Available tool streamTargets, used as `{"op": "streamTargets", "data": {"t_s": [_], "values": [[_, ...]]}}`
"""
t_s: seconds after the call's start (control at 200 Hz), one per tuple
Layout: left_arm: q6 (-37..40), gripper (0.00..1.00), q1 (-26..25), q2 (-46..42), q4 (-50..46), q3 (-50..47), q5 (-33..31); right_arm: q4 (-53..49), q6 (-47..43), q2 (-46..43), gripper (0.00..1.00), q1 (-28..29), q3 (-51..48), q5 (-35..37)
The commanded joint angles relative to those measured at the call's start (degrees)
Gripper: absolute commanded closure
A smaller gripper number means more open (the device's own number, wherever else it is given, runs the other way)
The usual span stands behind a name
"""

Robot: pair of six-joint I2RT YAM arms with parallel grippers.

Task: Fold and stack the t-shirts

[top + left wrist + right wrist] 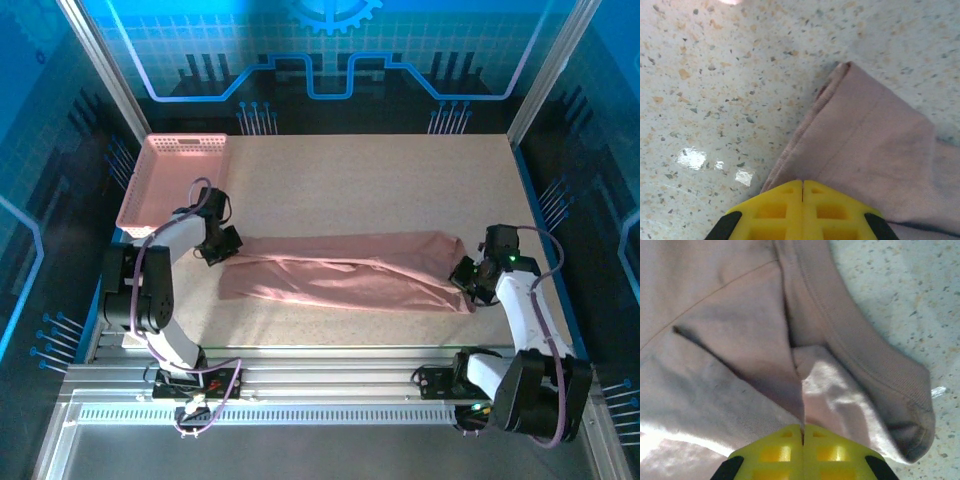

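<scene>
left claw [222, 250] sits at the 9 o'clock end of the pink t-shirt [350, 272]. its yellow fingers [775, 210] are pressed flat together, with a folded corner of the cloth running in under their tips, so it is clamped on the fabric. right claw [468, 278] is at the 3 o'clock end and is closed just as tight, with a pleat of cloth caught where its fingers meet, beside a thick ribbed band of the shirt. the t-shirt lies as a long, rumpled strip across the middle of the speckled table [400, 170], running from 9 to 3 o'clock between the two claws. a pink basket [175, 180] stands at 10 o'clock on the table's far corner, apart from the shirt.
</scene>
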Motion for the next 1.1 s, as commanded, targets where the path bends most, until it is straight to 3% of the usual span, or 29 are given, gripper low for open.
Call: {"op": "streamTargets", "data": {"t_s": [0.0, 0.285, 0.39, 0.505, 0.585, 0.715, 0.845, 0.935, 1.095], "values": [[-1.1, 1.0, 0.6, 1.6, -0.8, -1.18, -3.13, 2.08, 0.67, 2.44, 1.0, -1.83, -0.34, 1.42], [-0.81, 1.0, 0.42, 5.83, 0.53, -0.15, -5.49, 4.5, -0.12, 7.97, 1.0, -2.57, -0.46, 2.46], [-0.45, 1.0, -0.37, 5.9, 2.45, -0.51, -3.68, 5.22, -0.46, 8.72, 0.88, -2.55, -0.51, 1.89], [-1.42, 0.73, -1.8, 2.89, 3.38, -0.66, -1.4, 5.15, -0.64, 7.12, 0.59, -2.49, -0.43, 0.52], [-2.81, 0.56, -3.27, -0.16, 2.27, 0.29, -1.53, 4.33, -0.68, 4.47, 0.49, -2.5, -0.49, -0.3], [-4.57, 0.45, -5.91, -4.34, -1.58, 4.74, -1.76, 3.19, -0.38, -0.23, 0.39, -2.32, -0.85, -3.35], [-3.98, 0.38, -13.38, -5.75, -3.27, 12.24, -1.85, 4.32, -1.46, -1.26, 0.29, -1.43, -1.29, -8.17], [-2.21, 0.35, -19.57, -2.94, -1.96, 18.58, 2.28, 5.92, -2.26, 0.57, 0.19, -0.57, -1.17, -11.88], [2.41, 0.3, -28.74, 7.45, 5.15, 28.09, 19.49, 8.54, -4.77, 3.32, 0.05, 0.37, -0.52, -15.15]]}}
